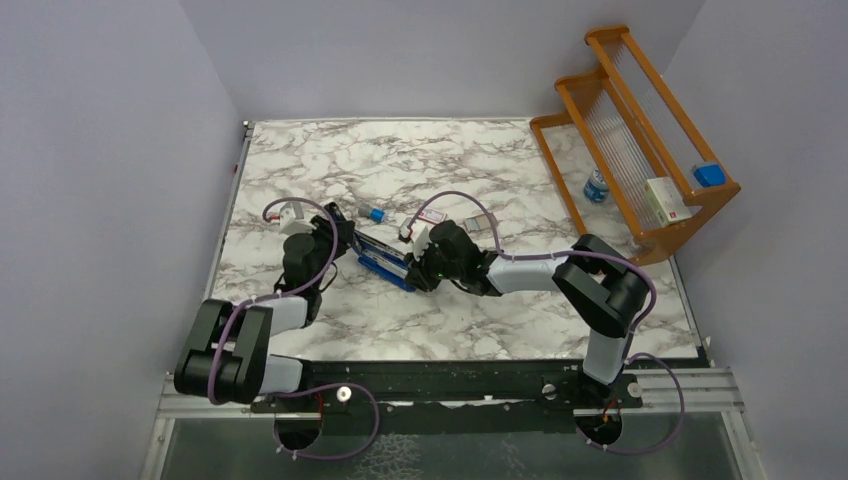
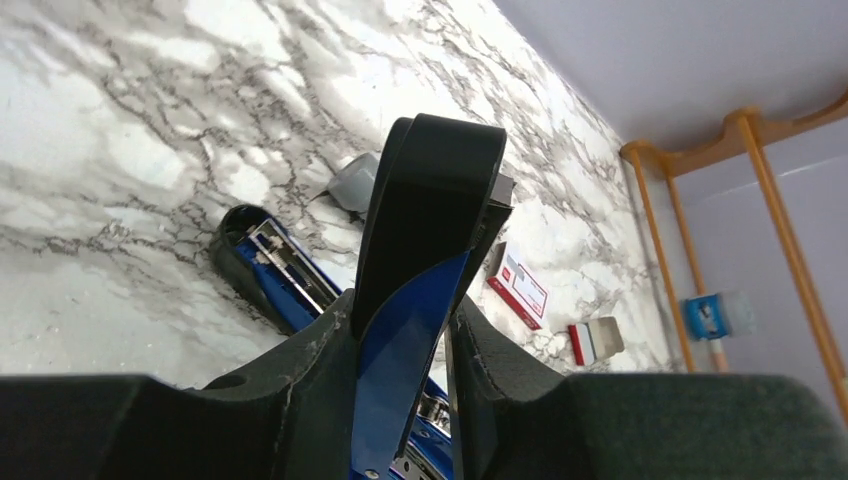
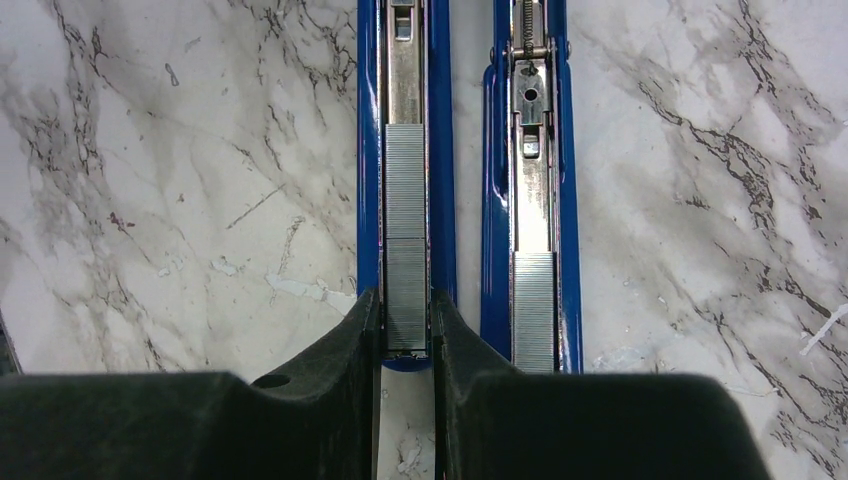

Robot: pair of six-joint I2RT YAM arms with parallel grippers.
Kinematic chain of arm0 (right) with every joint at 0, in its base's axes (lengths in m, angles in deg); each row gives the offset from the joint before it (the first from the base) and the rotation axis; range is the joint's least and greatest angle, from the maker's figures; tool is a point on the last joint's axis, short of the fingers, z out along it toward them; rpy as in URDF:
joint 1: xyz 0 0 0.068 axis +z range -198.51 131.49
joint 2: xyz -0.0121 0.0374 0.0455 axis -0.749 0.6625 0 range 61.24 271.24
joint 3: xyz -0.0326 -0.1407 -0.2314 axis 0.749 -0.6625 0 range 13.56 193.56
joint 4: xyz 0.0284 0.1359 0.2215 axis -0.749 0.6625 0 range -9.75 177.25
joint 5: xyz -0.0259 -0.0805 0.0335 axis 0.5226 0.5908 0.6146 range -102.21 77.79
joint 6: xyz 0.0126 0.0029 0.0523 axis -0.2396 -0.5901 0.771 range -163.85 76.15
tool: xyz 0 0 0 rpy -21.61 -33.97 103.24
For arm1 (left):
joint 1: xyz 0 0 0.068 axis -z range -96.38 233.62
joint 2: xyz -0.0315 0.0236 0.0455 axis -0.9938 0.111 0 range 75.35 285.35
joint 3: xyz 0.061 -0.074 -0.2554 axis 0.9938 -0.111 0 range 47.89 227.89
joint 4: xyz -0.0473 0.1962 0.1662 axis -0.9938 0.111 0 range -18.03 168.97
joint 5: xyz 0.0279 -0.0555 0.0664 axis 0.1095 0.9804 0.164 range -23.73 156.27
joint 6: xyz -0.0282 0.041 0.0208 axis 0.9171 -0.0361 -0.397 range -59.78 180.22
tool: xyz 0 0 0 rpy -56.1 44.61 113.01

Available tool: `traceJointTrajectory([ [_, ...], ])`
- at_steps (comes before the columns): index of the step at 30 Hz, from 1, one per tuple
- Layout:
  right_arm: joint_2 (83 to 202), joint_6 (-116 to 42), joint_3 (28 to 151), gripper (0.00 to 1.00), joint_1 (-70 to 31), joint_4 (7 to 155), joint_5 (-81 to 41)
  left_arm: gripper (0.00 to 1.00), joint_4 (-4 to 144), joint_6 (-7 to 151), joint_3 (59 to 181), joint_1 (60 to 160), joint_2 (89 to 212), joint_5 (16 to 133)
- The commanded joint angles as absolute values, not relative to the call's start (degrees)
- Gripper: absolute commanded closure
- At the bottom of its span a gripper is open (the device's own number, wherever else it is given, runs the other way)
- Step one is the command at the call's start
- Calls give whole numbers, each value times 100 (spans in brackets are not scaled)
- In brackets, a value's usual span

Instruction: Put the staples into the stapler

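Observation:
The blue and black stapler (image 1: pixel 382 262) lies opened at the table's middle. Its top cover (image 2: pixel 425 230) stands upright between the fingers of my left gripper (image 2: pixel 405 315), which is opening. In the right wrist view, a silvery strip of staples (image 3: pixel 406 290) lies in the open blue channel (image 3: pixel 368 150), in line with another strip. My right gripper (image 3: pixel 405 300) is shut on the near strip at the channel's end. A second blue rail (image 3: pixel 530 200) with a spring runs alongside. The white staples box (image 2: pixel 520 285) with its pink-red label lies behind the stapler.
A small red and grey piece (image 2: pixel 597 340) lies beside the box, and a blue-capped cylinder (image 1: pixel 376 214) lies behind the stapler. A wooden rack (image 1: pixel 640 130) at the back right holds a bottle (image 1: pixel 596 186), a box (image 1: pixel 668 200) and a blue item (image 1: pixel 709 174).

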State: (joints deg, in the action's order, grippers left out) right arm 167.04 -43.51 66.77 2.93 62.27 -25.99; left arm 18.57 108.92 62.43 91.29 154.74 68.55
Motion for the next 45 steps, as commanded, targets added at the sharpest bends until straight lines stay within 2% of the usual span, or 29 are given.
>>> traceJointTrajectory([
  [1, 16912, -4533, 6711, 99, 379, 6320, -2514, 62, 2751, 9728, 6540, 9736, 14707, 6323],
  [14, 16917, -4513, 6682, 99, 379, 6260, -2496, 34, 3038, 9148, 6418, 10251, 14482, 6176],
  [21, 16890, -4442, 6612, 99, 379, 6166, -2454, 26, 3096, 9121, 6432, 10417, 14320, 6433],
  [32, 16735, -4264, 6431, 99, 377, 5840, -2391, 18, 3512, 9174, 6454, 10445, 13540, 6764],
  [37, 16671, -4261, 6368, 93, 379, 5789, -2341, 17, 3553, 9273, 6521, 10445, 13284, 6956],
  [45, 16388, -4268, 6132, 72, 379, 5651, -2160, 15, 4025, 9098, 6952, 10444, 13162, 6819],
])
